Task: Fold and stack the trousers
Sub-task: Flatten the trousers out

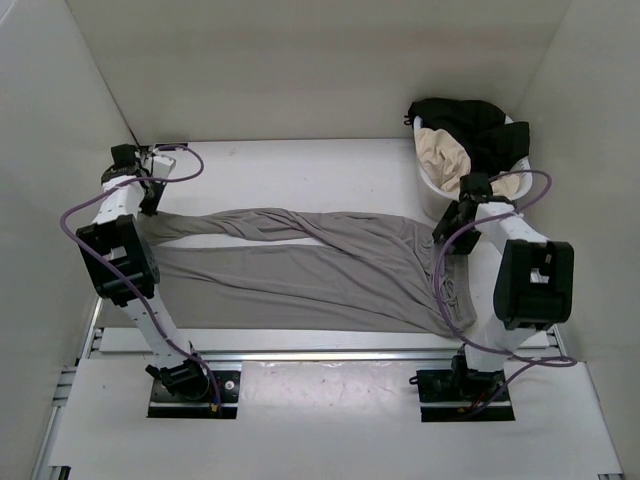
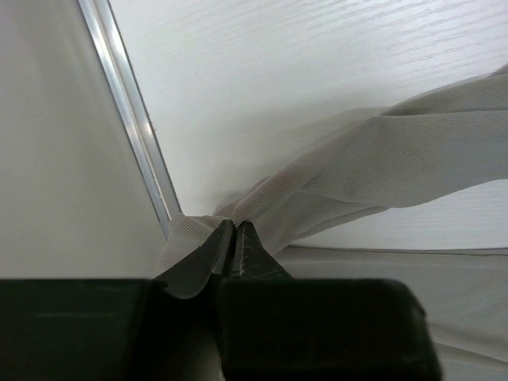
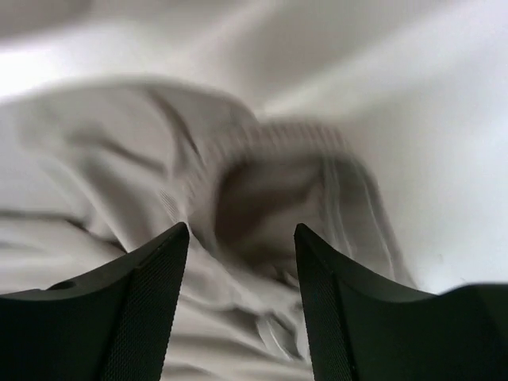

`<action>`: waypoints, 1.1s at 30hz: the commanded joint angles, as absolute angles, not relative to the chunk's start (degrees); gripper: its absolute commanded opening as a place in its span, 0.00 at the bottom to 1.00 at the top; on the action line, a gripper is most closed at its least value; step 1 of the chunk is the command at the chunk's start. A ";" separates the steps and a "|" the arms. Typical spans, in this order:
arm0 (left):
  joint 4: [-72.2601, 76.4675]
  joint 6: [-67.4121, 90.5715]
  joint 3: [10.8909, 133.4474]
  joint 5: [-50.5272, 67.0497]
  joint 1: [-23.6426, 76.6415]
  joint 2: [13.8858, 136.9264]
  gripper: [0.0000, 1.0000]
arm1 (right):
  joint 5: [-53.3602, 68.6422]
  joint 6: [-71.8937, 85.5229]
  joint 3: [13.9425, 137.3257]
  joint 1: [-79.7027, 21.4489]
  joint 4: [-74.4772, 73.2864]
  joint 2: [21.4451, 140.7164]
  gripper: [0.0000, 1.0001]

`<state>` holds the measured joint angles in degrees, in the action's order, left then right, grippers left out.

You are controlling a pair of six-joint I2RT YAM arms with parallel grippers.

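The grey trousers lie stretched across the table, legs to the left and waistband at the right. My left gripper is shut on the cuff end of the far leg at the table's left edge, and that leg runs taut to the right. My right gripper is open just above the bunched waistband, with fabric showing between its fingers. The near leg lies flat along the front.
A white basket holding black and cream clothes stands at the back right, close behind my right arm. A metal rail runs along the left wall beside my left gripper. White walls close in on three sides.
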<state>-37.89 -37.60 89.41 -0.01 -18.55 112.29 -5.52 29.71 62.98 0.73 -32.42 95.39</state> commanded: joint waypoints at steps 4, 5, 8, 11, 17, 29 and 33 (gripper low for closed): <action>-38.23 -36.47 92.98 -1.67 -19.34 111.45 0.14 | -8.26 29.53 71.09 -0.26 -28.83 104.84 0.52; -38.23 -35.95 92.99 -2.37 -19.34 111.45 0.14 | -7.65 29.53 72.67 -0.79 -28.83 106.33 0.26; -38.23 -35.95 96.66 -2.90 -19.86 111.97 0.14 | -7.65 30.05 73.39 -0.79 -30.50 106.18 0.00; -38.23 -35.95 101.23 -3.42 -20.39 113.20 0.14 | -7.65 30.06 71.29 -0.79 -31.02 101.98 0.00; -40.69 -37.79 113.99 -2.82 -20.92 112.59 0.14 | -6.59 28.04 67.60 -0.79 -32.96 86.44 0.00; -41.92 -45.53 77.01 -2.29 -24.95 100.47 0.30 | -5.27 28.65 56.87 -0.79 -37.79 76.03 0.00; -44.29 -45.53 73.56 -1.42 -27.51 99.94 0.59 | -7.56 28.13 56.16 0.35 -39.11 74.97 0.00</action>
<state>-42.85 -44.73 73.60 -1.80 -25.76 103.46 -6.04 29.08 55.31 -0.58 -38.37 76.53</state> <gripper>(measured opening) 0.547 0.009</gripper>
